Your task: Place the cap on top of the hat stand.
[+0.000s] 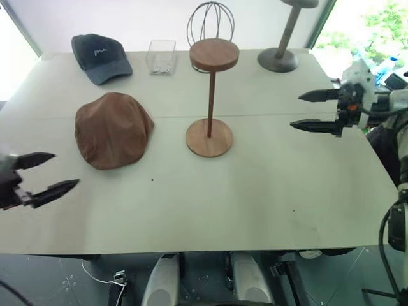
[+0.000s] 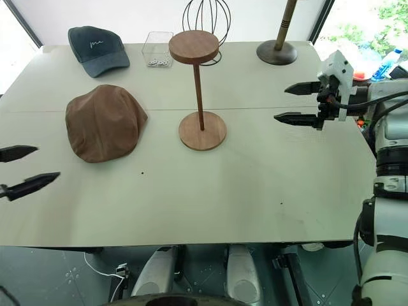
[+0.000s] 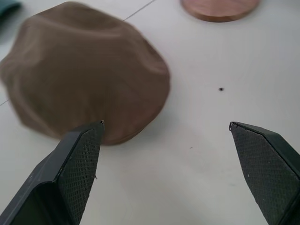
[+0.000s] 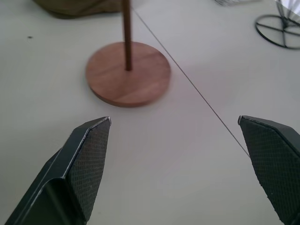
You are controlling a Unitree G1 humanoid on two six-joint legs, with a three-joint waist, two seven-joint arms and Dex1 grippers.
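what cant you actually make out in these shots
- Grey hat stand: its top is cut off by the upper edge of the eye views.
- Clear box: its small contents are too tiny to identify.
- Navy baseball cap: white script too small to read.
- Brown flat cap: blurred in the left wrist view.

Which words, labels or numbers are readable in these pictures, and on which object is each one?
Navy baseball cap: short white handwritten script on the front, too small to read with certainty.
The brown cap, hat stand, clear box and table carry no visible text.
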